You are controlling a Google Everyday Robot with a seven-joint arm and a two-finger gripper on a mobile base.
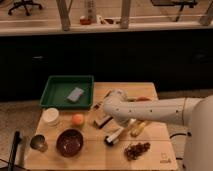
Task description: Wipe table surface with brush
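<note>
Gripper (123, 127) right of bowl (70, 142), at brush (115, 136) on table surface (95, 156); grip: cannot tell. Likely wiping stroke; next needs bristles pressed, swept.

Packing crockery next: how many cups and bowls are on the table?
3: white cup by the tray, metal cup front-left, dark bowl beside it. The arm may hide more; the hand is at the brush.

**Pale plank bench, more than 8 things on it**

The bench (100, 158) carries a green tray (55, 93), white cup (50, 116), orange (77, 119), dark bowl (69, 142), metal cup (38, 143), tan block (102, 121), brush (115, 135) and dark fruit cluster (136, 150). The tool (122, 128) hangs over its middle, just beside the brush.
</note>
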